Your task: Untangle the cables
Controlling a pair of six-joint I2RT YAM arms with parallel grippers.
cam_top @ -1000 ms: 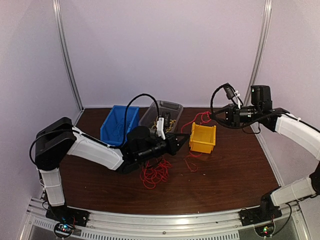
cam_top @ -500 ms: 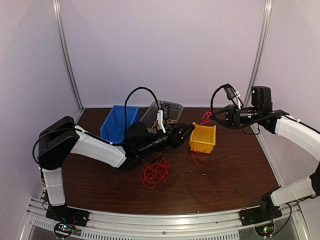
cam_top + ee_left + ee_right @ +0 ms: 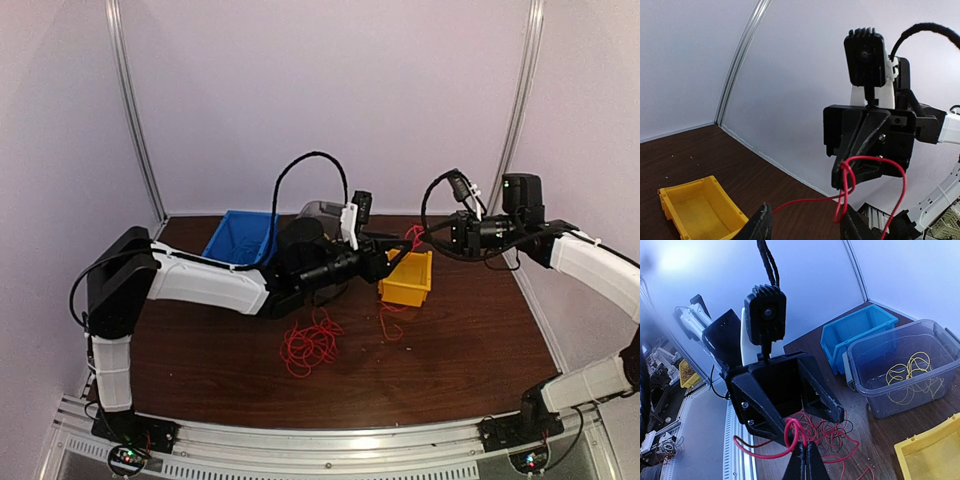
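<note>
Left gripper raised, jaws now parted, right gripper pinching red cable hanging downward

Red cables, yellow bin

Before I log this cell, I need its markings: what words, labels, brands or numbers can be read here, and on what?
No text can be read anywhere.
Yellow bin, blue bin, clear tub: no label visible.
Yellow patch past the table edge, right wrist view: perhaps patterned, too blurred to read.
</note>
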